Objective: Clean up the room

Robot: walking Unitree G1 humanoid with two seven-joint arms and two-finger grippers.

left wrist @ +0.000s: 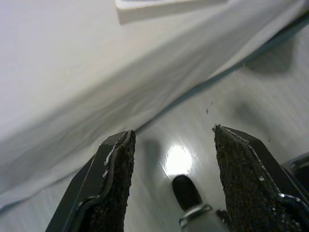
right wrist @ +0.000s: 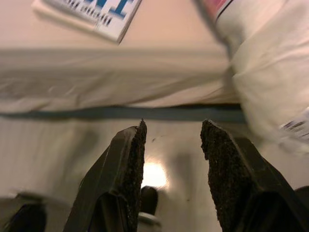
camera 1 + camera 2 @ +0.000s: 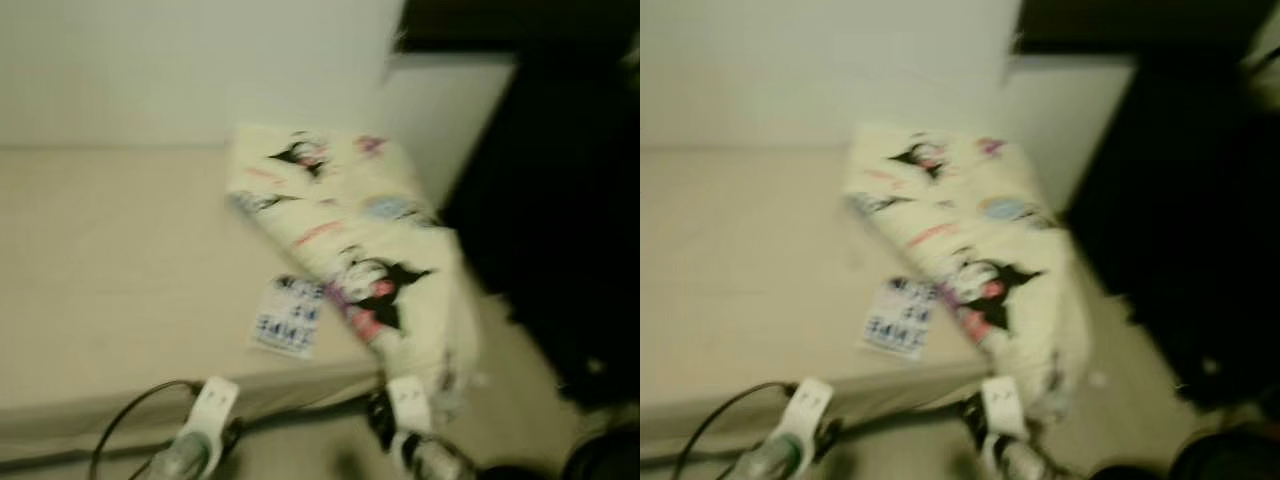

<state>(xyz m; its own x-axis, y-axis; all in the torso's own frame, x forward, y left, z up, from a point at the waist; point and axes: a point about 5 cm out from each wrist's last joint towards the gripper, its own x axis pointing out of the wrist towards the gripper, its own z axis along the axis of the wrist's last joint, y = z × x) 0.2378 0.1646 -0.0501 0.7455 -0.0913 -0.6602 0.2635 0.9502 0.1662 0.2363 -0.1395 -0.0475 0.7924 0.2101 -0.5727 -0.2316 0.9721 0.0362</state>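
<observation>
Beige bed stands against a white wall, and the head views are blurred. On its right end lies a cream quilt with cartoon prints, hanging partly over the edge. Just beside the quilt lies a small white book with blue letters. Left end effector and right end effector hang low above the shiny floor near the bed edge, each with fingers apart and holding nothing.

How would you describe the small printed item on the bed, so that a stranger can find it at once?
Look at the beige bed against the white wall. Near its front edge, beside the cartoon-print quilt, lies a small flat white book. Rows of blue print set it apart from the bulky quilt, whose figures are black and pink.
</observation>
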